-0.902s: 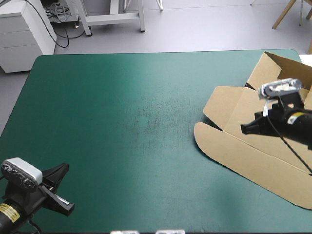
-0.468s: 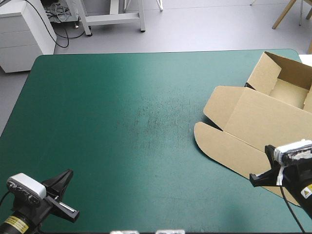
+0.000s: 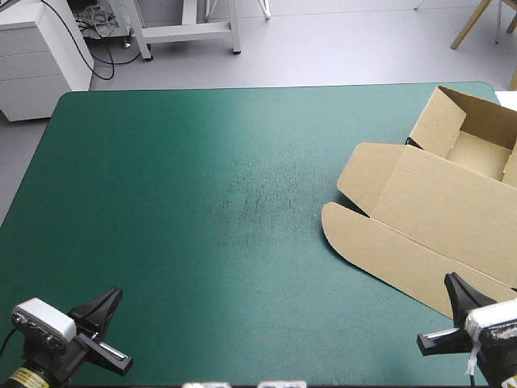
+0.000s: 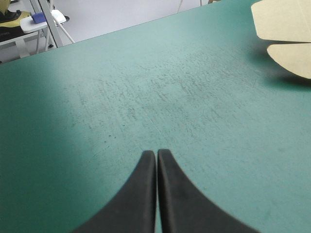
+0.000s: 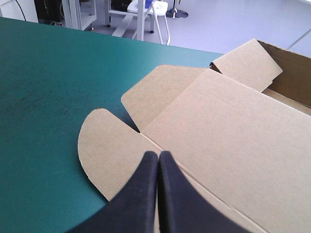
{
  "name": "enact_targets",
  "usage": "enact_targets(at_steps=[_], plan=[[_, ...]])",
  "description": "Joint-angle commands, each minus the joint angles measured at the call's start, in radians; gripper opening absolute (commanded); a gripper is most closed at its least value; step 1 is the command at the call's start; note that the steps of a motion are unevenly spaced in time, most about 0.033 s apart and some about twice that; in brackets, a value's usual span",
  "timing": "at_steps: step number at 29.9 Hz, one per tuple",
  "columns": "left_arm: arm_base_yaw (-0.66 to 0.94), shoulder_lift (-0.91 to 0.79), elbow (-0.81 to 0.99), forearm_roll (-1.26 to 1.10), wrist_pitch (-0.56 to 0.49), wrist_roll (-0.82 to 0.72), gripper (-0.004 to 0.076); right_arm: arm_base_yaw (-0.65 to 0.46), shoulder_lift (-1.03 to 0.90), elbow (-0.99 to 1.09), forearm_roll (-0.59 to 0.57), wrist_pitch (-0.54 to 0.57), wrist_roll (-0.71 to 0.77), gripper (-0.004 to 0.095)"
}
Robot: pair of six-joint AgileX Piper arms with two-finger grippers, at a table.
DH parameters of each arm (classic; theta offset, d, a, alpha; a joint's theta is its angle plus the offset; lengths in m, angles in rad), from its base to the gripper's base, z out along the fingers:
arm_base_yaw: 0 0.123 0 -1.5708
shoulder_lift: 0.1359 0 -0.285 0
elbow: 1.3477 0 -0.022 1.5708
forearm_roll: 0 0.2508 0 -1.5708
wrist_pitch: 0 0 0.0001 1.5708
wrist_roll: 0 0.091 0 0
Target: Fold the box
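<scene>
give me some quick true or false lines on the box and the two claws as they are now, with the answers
1. Both claws are shut. True: the left claw and the right claw each taper to one pointed arch.
2. The box sits at the table's left edge. False: the box lies on the right side of the table, toward the far corner.
3. The lid lies flat next to an open tray. True: the lid is spread out and the tray stands open.
4. The left claw grips the box. False: it holds nothing, and the box lies well apart from it.
</scene>
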Motion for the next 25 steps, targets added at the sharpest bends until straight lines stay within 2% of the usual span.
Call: enact_targets(at_steps=[1, 8, 15, 25], plan=[[-0.005, 0.012, -0.022, -0.017, -0.076, -0.010, -0.0010, 0.004, -0.059, 0.009, 0.012, -0.084, 0.019, -0.0019], [-0.005, 0.012, -0.022, 0.001, -0.065, -0.008, -0.0010, 0.004, -0.133, 0.021, -0.002, -0.110, 0.054, -0.0019], [-0.005, 0.012, -0.022, 0.011, 0.040, -0.008, -0.0010, 0.004, -0.133, 0.021, -0.002, -0.110, 0.054, -0.0019], [-0.005, 0.012, -0.022, 0.015, 0.038, -0.008, -0.0010, 0.004, -0.133, 0.021, -0.016, -0.112, 0.059, -0.0019]])
